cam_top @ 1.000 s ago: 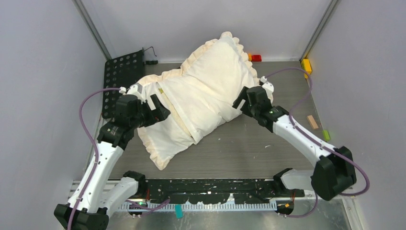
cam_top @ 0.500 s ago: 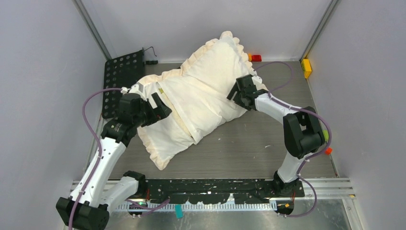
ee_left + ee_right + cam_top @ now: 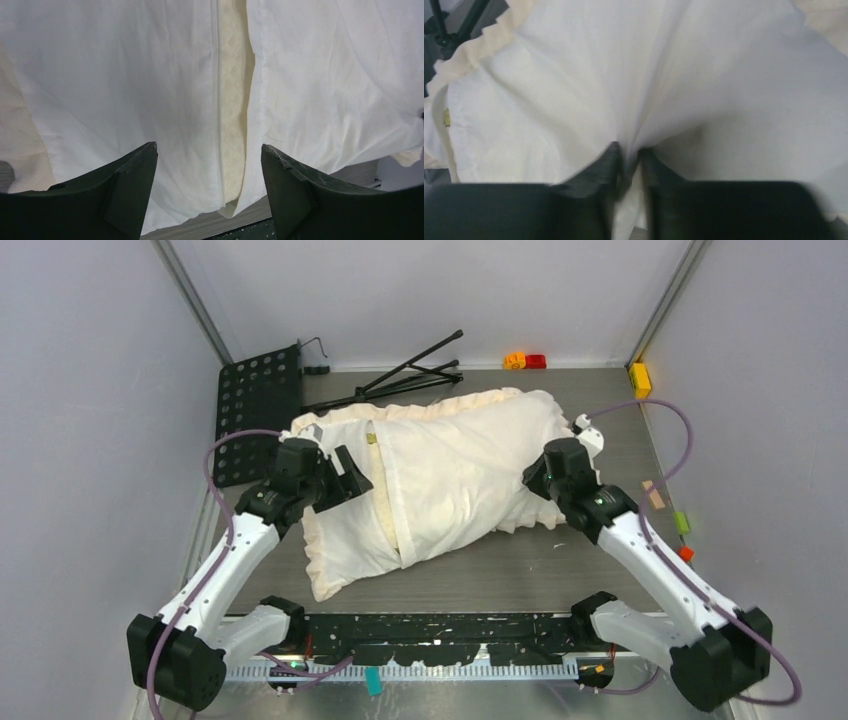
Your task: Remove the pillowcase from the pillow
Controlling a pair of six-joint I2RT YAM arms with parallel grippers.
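My right gripper (image 3: 629, 152) is clenched on a pinched fold of the pillowcase (image 3: 450, 465) at its right end. My left gripper (image 3: 207, 150) is spread wide and grasps nothing. It faces the slit in the cover, where a strip of the pale yellow pillow (image 3: 232, 100) shows between the two flaps. The cased pillow lies across the middle of the table (image 3: 590, 560), its frilled far edge near a black folded stand (image 3: 400, 380)
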